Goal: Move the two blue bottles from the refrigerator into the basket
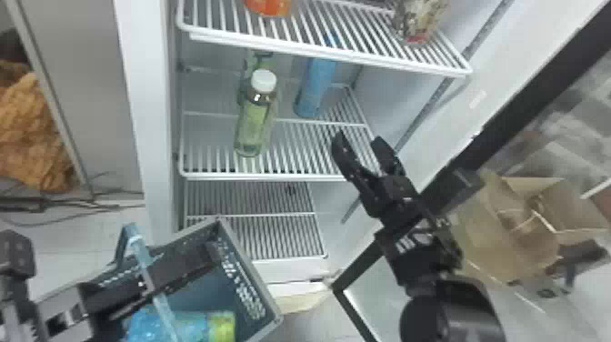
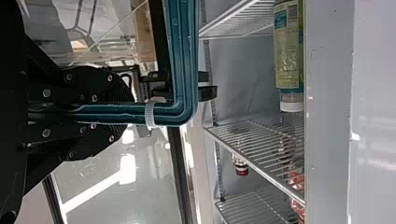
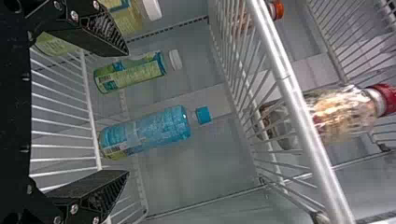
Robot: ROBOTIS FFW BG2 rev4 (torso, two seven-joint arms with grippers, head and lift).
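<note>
Clutching the basket (image 1: 249, 295) by its handle (image 2: 189, 60), my left gripper (image 2: 119, 109) has one blue bottle (image 1: 195, 325) aboard. My right gripper (image 1: 358, 140), spread and empty, faces the shelved second bottle (image 3: 154, 130).

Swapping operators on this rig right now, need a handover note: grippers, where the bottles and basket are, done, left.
Left gripper: closed on the basket handle.
Right gripper: open and empty, in front of the shelf blue bottle.
Basket: in front of the fridge, to the left.
Done: one blue bottle lies in the basket.
Left: the second blue bottle stands on the shelf with the green bottles, toward the back; grasp it, put it in the basket.
</note>
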